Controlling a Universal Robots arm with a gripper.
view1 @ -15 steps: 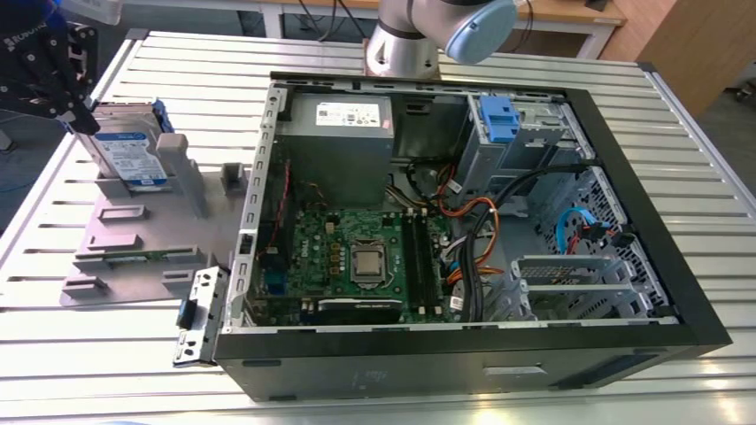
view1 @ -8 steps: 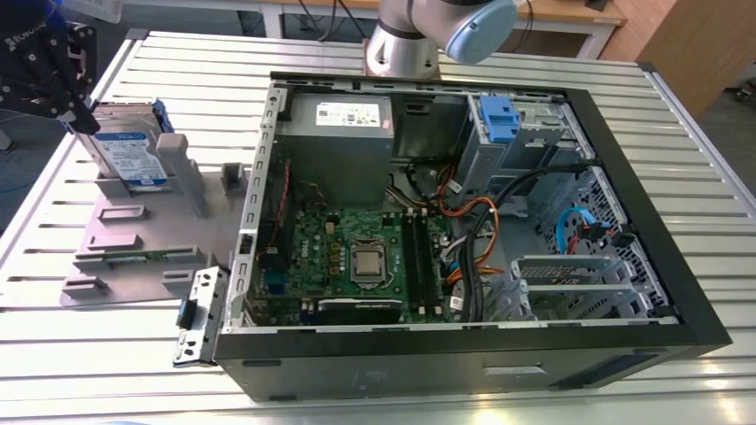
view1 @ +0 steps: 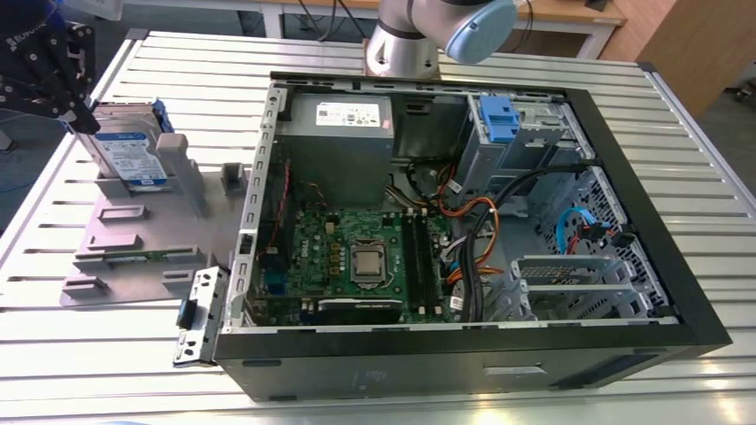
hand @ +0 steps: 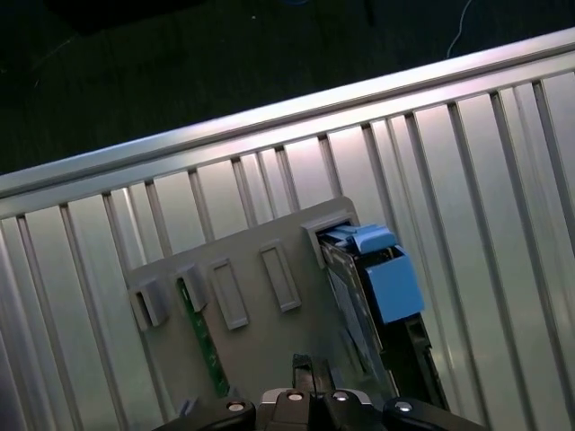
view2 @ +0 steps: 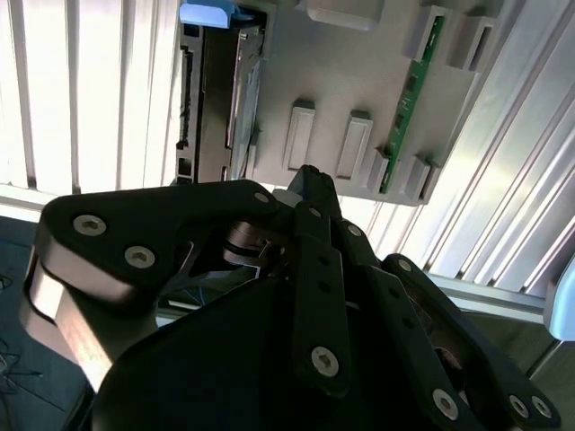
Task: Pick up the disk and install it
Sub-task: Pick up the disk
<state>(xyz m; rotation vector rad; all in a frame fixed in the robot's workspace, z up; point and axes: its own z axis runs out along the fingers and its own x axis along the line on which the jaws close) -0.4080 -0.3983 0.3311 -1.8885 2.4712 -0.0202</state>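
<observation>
The disk (view1: 127, 158) (white-and-blue label) stands upright in grey fixture (view1: 133, 237).

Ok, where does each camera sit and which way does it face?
Exterior view: off the arm, high, looking down on the computer case, gray holder, disk; arm and gripper show.
First wrist view: on the arm, facing down at holder and disk; gripper shows.
Second wrist view: on the arm, facing the holder past the gripper.
All three share the disk standing in the holder.
</observation>
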